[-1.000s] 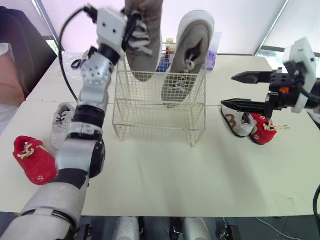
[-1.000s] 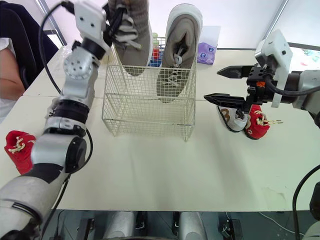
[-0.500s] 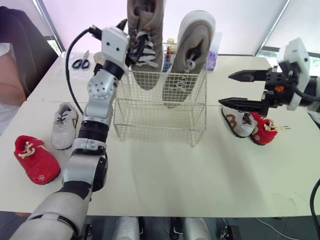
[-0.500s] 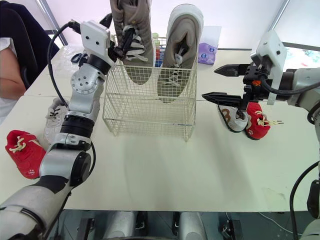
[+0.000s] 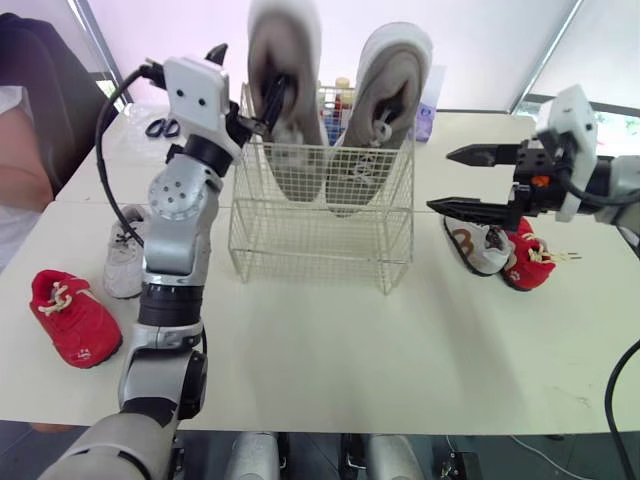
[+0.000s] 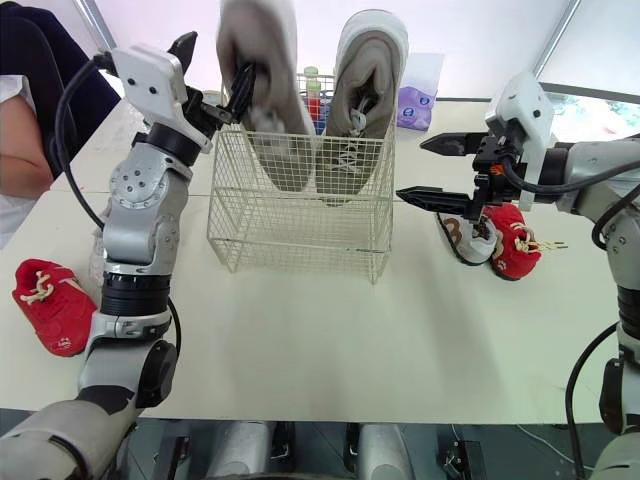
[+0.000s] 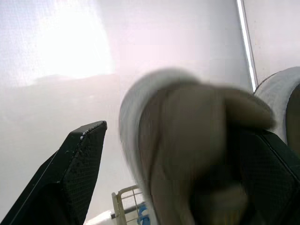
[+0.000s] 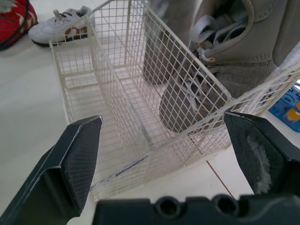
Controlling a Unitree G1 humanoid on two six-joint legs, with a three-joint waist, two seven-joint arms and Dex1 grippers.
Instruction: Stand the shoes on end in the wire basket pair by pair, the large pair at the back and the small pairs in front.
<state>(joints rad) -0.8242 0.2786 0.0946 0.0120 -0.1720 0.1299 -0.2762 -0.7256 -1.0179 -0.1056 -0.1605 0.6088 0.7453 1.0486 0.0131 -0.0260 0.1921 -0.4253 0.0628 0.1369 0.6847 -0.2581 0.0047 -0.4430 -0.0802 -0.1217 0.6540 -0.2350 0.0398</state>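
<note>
Since the basket (image 5: 320, 245) is gridded wire, suede shoes (image 5: 385, 100) show.

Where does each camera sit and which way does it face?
Eye views: head, facing forward and down at the wire basket on the table; left gripper and right gripper show.
Left wrist view: along its open fingers at the left grey shoe between them.
Right wrist view: along its open fingers at the basket's side.
Shared: eye and right wrist views both show the basket.
</note>
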